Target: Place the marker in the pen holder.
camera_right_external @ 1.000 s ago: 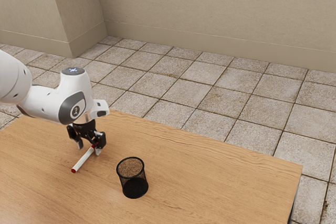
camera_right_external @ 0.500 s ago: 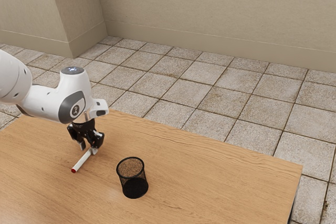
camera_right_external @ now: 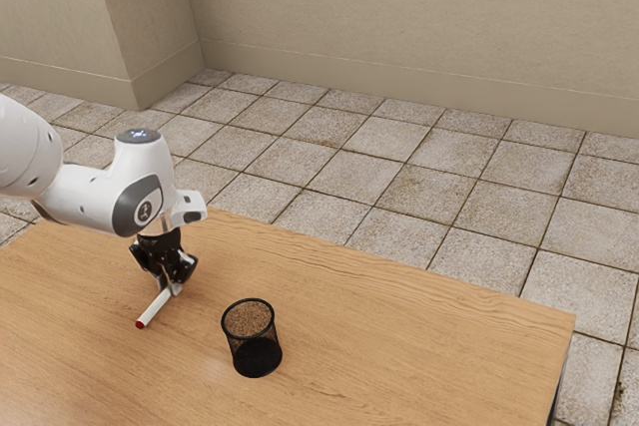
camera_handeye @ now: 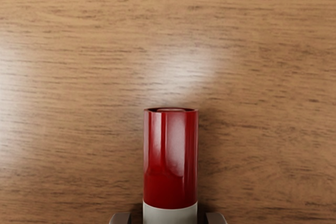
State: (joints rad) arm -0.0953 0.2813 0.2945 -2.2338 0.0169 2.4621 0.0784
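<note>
Down at the table in the exterior view, my gripper (camera_right_external: pixel 170 287) stands around the marker's far end. The white marker (camera_right_external: pixel 155 307) lies slantwise on the wood, its red end toward the viewer. In the wrist view, the red end of the marker (camera_handeye: pixel 170 158) and part of its white body show between the tips of my gripper (camera_handeye: pixel 168 219). A narrow gap remains on each side, so the gripper is open, though not wide. A black mesh pen holder (camera_right_external: pixel 253 339) stands upright, apart from the marker, toward the exterior view's right.
The wooden table (camera_right_external: pixel 399 346) extends past the pen holder to its edge at the exterior view's right. Beyond it are a tiled floor (camera_right_external: pixel 399 177) and beige walls.
The gripper's fingers have drawn closer together around the marker's far end. The hand has stayed in nearly the same place; marker and pen holder have not visibly moved.
</note>
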